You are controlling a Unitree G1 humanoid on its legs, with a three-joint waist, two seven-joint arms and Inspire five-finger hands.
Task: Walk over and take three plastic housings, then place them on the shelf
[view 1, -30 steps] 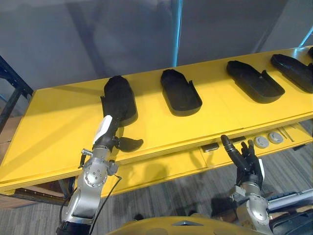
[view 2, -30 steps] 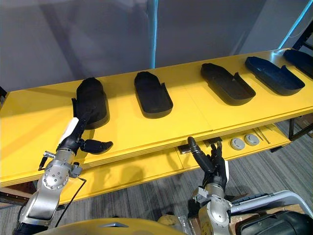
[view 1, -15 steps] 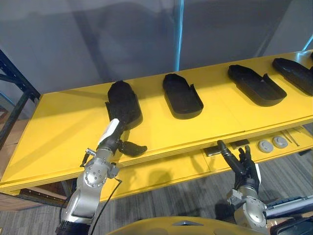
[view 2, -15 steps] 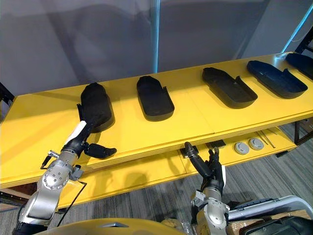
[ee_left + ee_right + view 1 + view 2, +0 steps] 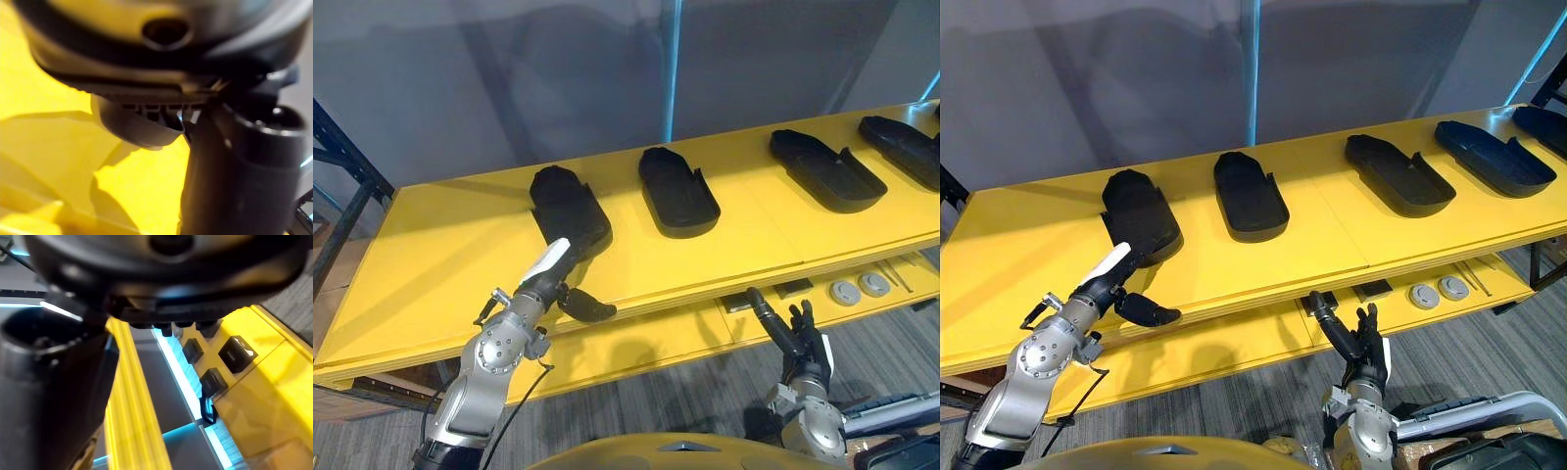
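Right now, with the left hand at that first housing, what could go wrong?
The left hand is open at the near end of the leftmost housing; closing there may shove it or catch just the tip. The right hand sits low by the table edge and could hit it rising.

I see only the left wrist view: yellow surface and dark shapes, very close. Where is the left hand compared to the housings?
Observer: The left hand is at the near end of the leftmost housing, fingers straight, holding nothing.
Operator: How many housings are there?
Observer: Five, in a row on the yellow table.
Operator: And the right hand?
Observer: The right hand is open, low before the table's front edge, away from the housings.
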